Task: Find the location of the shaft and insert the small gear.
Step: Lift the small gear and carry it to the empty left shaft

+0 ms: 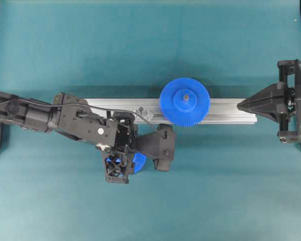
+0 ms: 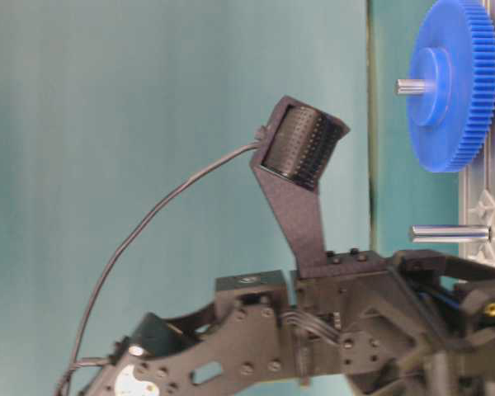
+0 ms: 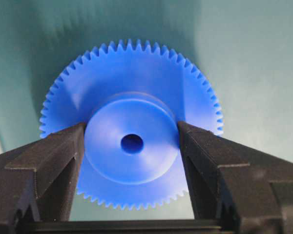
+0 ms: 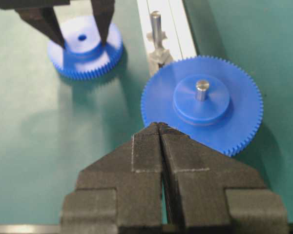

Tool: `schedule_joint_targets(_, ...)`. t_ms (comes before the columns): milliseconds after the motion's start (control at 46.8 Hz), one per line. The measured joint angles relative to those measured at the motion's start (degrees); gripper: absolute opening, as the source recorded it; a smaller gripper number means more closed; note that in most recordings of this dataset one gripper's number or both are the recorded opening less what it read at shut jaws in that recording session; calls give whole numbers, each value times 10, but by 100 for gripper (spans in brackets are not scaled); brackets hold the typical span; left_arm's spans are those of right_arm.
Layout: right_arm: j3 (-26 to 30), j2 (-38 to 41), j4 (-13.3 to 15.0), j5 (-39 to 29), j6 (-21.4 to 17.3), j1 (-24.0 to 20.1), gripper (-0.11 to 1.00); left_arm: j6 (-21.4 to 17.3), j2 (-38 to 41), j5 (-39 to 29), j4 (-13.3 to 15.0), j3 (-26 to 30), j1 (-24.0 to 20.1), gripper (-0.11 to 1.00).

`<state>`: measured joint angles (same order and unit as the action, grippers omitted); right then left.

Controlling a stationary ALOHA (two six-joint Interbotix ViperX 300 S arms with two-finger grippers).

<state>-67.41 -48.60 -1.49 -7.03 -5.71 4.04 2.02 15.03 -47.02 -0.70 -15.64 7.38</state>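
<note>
Left tool (image 1: 124, 163) sits low and left of centre in the overhead view, pointing down at the bench (image 1: 231, 191); its 2 fingers (image 3: 53, 161) are closed on the raised hub of the small gear (image 3: 132, 141), 1 pad on each side, touching. The gear is held level just above the green surface, hub and dark centre hole facing up, so its axis runs vertical. It appears just clear of the bench. Moving right and up in the overhead view: the shaft (image 1: 142, 110) stands on the aluminium rail (image 1: 226, 111), in a small shiny mount, just beyond the left tool and slightly to its right, near but apart from the gear. From the right wrist view the shaft (image 4: 156, 27) is an upright pin, long axis vertical, parallel to the gear's bore. Judgement: the coming move is further lift, a short carry toward the rail, then bore over pin tip and straight down. Further right, the larger blue gear (image 1: 184, 101) is already on its own pin on the rail, close beside the shaft. Far right, the right tool (image 4: 159, 127) is parked with jaws pressed together, holding nothing, well away; the left arm is plainly the nearer.
</note>
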Motion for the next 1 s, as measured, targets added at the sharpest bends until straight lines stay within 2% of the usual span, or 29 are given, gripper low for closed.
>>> schedule_joint_targets(512, -1, 0, 0, 0, 0, 0, 0, -9, -47, -70, 0, 51, -1, 64)
schedule_joint_targets(1004, -2, -1, 0, 0, 0, 0, 0, -65, -50, -136, -1, 118, -49, 64)
